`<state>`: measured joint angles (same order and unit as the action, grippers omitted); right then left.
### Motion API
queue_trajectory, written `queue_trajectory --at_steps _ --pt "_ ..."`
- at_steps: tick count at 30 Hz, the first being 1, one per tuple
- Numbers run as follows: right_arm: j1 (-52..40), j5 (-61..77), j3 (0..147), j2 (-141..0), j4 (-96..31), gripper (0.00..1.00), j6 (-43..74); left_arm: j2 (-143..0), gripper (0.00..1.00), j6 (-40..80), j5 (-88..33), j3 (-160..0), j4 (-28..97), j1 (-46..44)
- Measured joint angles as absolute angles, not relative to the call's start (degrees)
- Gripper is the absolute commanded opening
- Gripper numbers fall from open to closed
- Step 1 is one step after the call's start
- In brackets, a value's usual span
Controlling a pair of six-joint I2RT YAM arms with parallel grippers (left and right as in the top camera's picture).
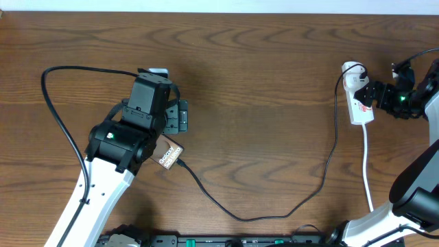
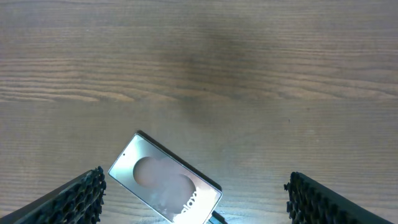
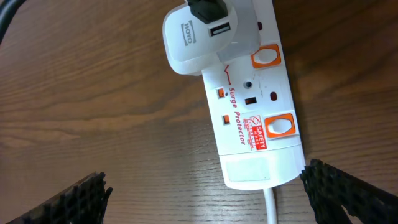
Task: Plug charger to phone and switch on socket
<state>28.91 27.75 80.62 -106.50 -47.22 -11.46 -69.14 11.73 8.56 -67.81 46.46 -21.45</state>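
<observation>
The phone (image 2: 165,180) lies flat and askew on the wooden table, with its pale oval and white lettering facing up. My left gripper (image 2: 196,205) hangs open above it, one finger on each side and neither touching. The charger cable (image 1: 240,217) runs from the phone's end (image 1: 180,163) in a long loop to the white socket (image 1: 358,96). Its plug tip (image 2: 214,218) meets the phone's lower edge; how deep it sits is hidden. The socket (image 3: 255,106) shows two orange-red switches (image 3: 281,126). My right gripper (image 3: 208,199) stands open around the socket's lead end.
A white adapter (image 3: 205,37) with a black plug in it fills the socket's far outlet. The socket's white lead (image 1: 367,171) trails toward the front edge. A thick black robot cable (image 1: 51,103) arcs round the left arm (image 1: 116,147).
</observation>
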Motion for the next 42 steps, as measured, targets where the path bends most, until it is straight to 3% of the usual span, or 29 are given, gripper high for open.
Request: queue_trajectory --at_steps 7,18,42 --pt "28.91 29.63 81.62 -106.89 -49.1 0.99 -11.49 -69.14 0.91 11.73 8.56 -67.81 46.41 -21.45" --pt "28.91 31.09 100.6 -119.39 -64.18 0.99 -14.85 -69.14 0.91 11.73 8.56 -67.81 46.3 -21.45" --pt "29.02 31.11 102.26 -123.76 -60.99 0.99 -23.73 -69.14 0.91 11.73 8.56 -67.81 46.28 -21.45"
